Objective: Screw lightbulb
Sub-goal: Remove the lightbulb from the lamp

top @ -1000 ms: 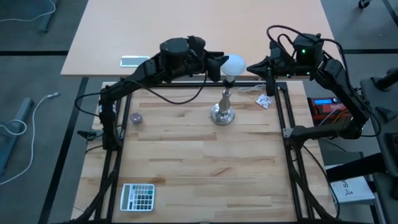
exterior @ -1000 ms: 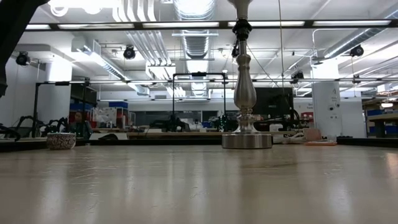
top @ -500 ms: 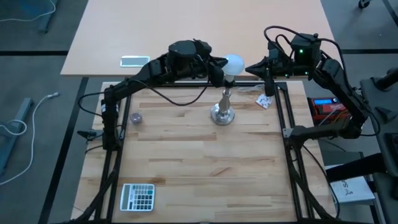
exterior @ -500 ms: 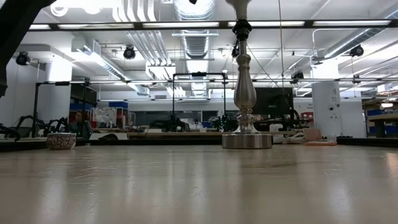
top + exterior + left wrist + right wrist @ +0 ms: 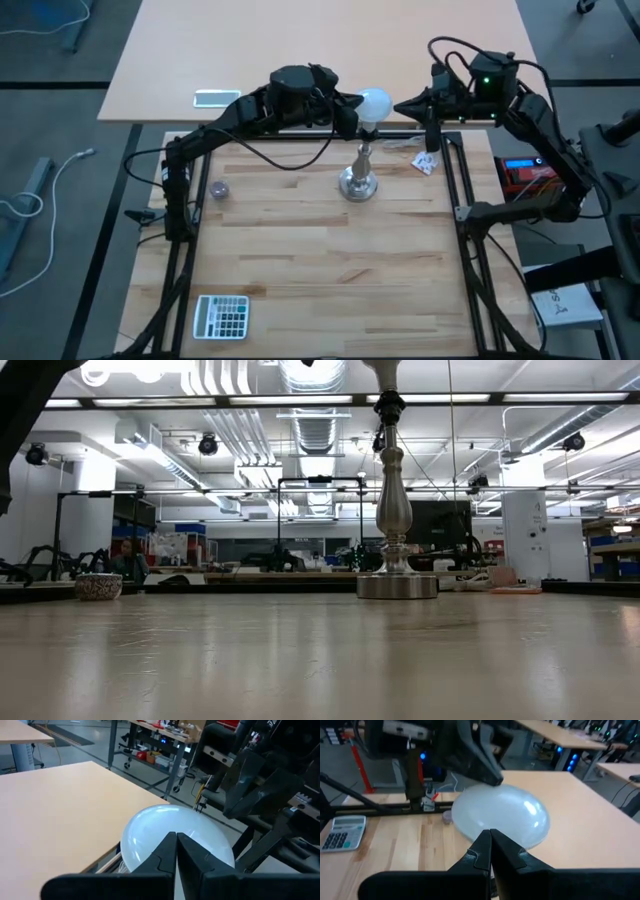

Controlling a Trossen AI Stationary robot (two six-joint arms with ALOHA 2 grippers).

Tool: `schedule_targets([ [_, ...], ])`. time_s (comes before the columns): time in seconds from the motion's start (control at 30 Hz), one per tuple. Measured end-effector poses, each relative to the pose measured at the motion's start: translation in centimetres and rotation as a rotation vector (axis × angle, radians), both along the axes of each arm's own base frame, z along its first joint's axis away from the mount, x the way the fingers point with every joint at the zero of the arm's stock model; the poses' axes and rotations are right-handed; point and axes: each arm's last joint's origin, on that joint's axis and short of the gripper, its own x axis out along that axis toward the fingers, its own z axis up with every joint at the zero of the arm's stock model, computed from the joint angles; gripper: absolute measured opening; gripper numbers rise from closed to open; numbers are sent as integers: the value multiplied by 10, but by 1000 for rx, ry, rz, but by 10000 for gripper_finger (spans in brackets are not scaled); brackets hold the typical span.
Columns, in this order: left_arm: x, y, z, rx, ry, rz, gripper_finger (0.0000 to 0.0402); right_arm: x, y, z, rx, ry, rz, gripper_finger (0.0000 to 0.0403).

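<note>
The white lightbulb sits globe-up on top of the silver stand, which rests on its round base at the table's far middle. Its screw base is down in the stand's top. My left gripper is shut and points level at the globe's left side. My right gripper is shut too and points level at the globe's right side. Both are high above the table. My left gripper has its shut fingertips right at the left side of the bulb's globe, coming level from the table's left; I cannot tell whether they touch it. My right gripper has its shut fingertips close to the globe's right side, coming level from the right; I cannot tell whether they touch it.
A small round patterned thing lies at the table's left, a calculator at the near left corner and a small packet right of the stand. A phone lies on the far table.
My left gripper has shut its open fingers and moved a little toward the right, up to the bulb's left side. The bulb and the stand stand as before.
</note>
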Motion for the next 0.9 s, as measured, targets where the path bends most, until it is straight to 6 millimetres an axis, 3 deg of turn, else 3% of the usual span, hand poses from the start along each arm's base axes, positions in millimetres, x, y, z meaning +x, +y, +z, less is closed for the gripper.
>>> schedule_targets([
  [0.53, 2, -1, -1, -91, -42, -5, 0, 15, -13, -13, -14, 53, -36, 0],
  [0.9, 7, -7, 4, -48, -101, -73, 0, 25, -22, -19, -46, 81, -58, 0],
])
